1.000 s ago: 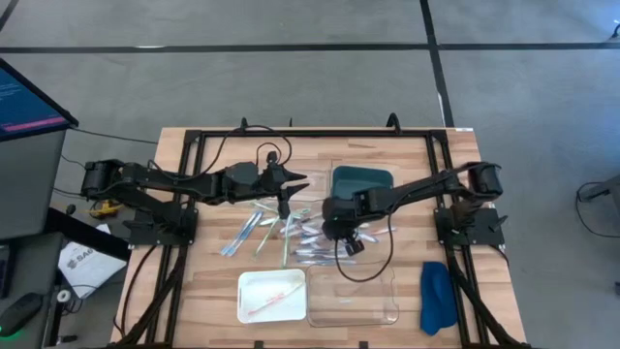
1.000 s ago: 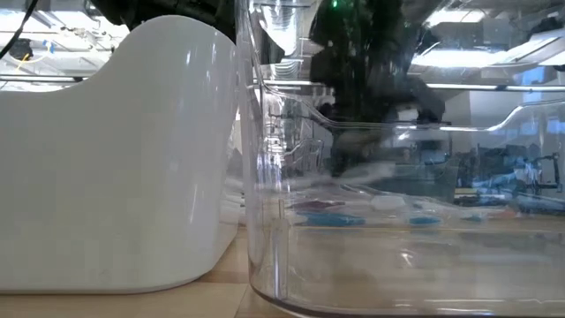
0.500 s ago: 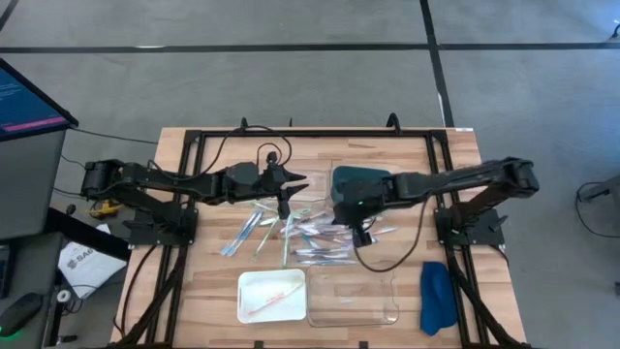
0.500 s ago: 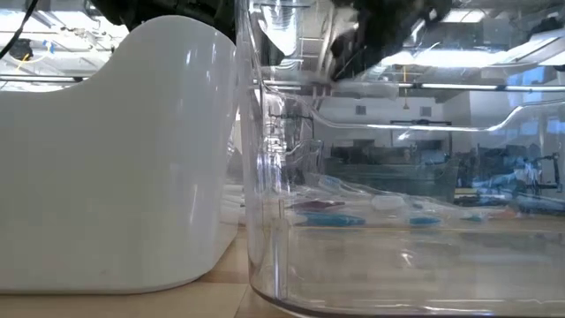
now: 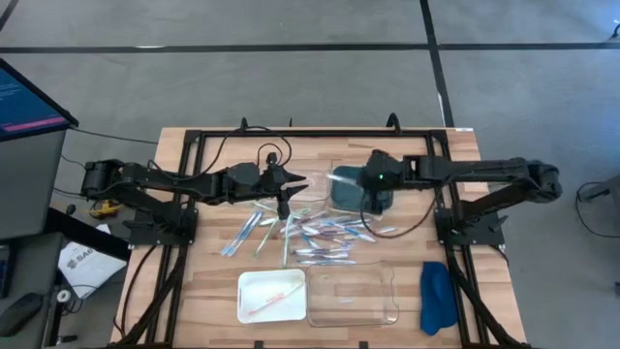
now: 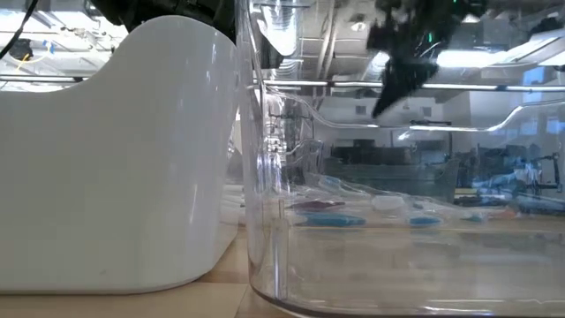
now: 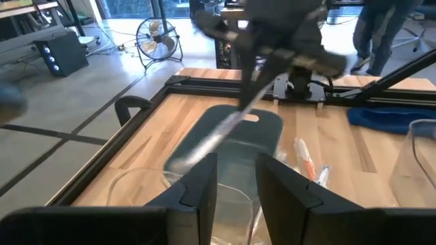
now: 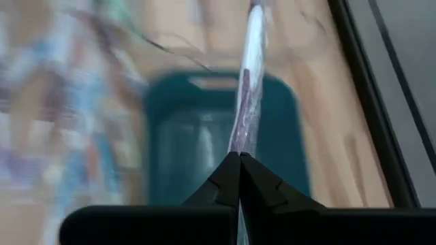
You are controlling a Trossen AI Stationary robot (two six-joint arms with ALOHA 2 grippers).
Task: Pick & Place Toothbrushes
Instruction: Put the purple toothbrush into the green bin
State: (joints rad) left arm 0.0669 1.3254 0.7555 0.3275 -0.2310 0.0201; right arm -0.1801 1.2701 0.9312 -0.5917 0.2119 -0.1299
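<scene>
Several wrapped toothbrushes [image 5: 310, 233] lie in a loose heap at the table's middle. My right gripper [image 5: 373, 191] hangs over the dark teal tray [image 5: 354, 175] at the far middle, shut on one clear-wrapped toothbrush [image 8: 248, 68]. That toothbrush also shows in the left wrist view [image 7: 228, 126], slanting down toward the teal tray [image 7: 269, 133]. My left gripper [image 5: 291, 194] waits above the heap's far left end; its fingers [image 7: 235, 184] stand apart with nothing between them. My right gripper pinches one end of the wrapped toothbrush [image 8: 240, 146] between its two shut fingertips. The toothbrush runs on past the fingers, roughly along their line. The fingers slant downward from the table's right. The toothbrush is lifted clear, its free end [image 7: 187, 156] lowest, above the teal tray.
A white tray [image 5: 272, 294] and a clear tray [image 5: 354, 296] stand side by side at the near edge; both fill the low view. A blue cloth [image 5: 436, 296] lies at the near right. A black frame [image 5: 310, 133] borders the table's far side.
My right gripper has risen from the heap and travelled toward the table's far right, rolling its wrist, and now hangs above the teal tray. The toothbrush has come up with it, clear of the heap. Its fingers have stayed shut.
</scene>
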